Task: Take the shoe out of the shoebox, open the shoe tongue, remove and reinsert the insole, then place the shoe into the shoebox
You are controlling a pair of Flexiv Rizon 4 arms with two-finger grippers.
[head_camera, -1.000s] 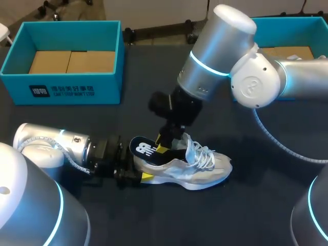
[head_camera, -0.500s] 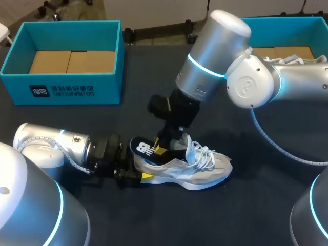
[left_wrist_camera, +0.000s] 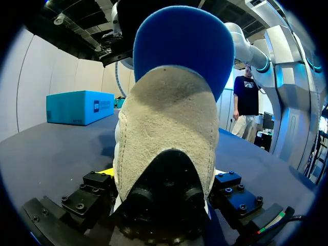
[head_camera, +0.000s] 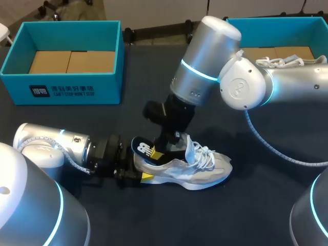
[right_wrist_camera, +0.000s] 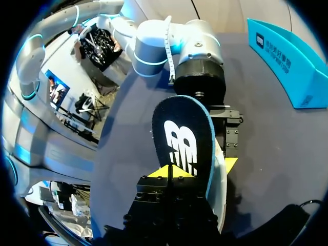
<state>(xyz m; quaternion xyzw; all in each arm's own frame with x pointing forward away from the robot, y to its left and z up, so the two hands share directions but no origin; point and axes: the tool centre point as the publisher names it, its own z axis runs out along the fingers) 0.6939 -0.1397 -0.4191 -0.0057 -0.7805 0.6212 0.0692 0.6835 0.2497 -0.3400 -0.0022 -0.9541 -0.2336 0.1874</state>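
Observation:
A grey-and-white shoe [head_camera: 202, 171] stands upright on the dark table, toe to the right. Its dark blue insole [head_camera: 143, 148] with a white logo sticks up out of the heel opening. My right gripper [head_camera: 160, 152] comes down from above and is shut, with the insole [right_wrist_camera: 184, 136] just past its own yellow tips [right_wrist_camera: 169, 173]. My left gripper [head_camera: 139, 173] lies low on the table, shut on the shoe's heel [left_wrist_camera: 164, 133] from both sides. The insole [left_wrist_camera: 184, 46] rises above that heel.
An open teal shoebox [head_camera: 66, 88] with a cardboard floor stands at the back left. A second teal box [head_camera: 266, 23] at the back right holds another shoe's laces [head_camera: 279, 61], behind my right arm. Bare dark table lies in front of the shoe.
My right gripper has closed above the insole, and the arm has shifted a little to the left. The left arm and the shoe have stayed put.

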